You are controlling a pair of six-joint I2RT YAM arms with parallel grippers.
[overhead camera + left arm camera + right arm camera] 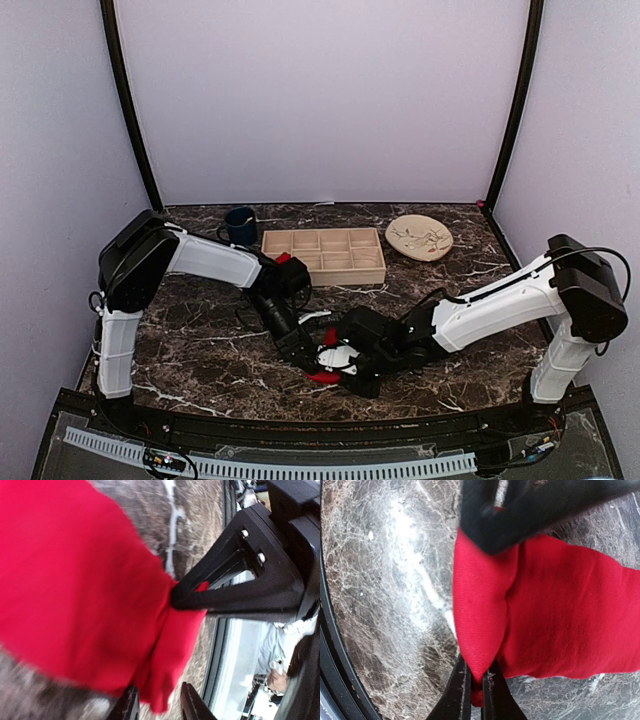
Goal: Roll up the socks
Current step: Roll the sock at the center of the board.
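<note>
A bright red sock lies on the marble table at the front centre, where both grippers meet over it. In the right wrist view my right gripper is shut on a folded edge of the sock. My left gripper stands open, and the sock's edge hangs loosely between its fingertips. From above, only small bits of the sock show beneath the left gripper and the right gripper. Another red piece sits at the tray's left front corner.
A wooden compartment tray stands at the back centre. A dark blue mug is to its left and a round tan plate to its right. The table's front edge is close in front of the grippers.
</note>
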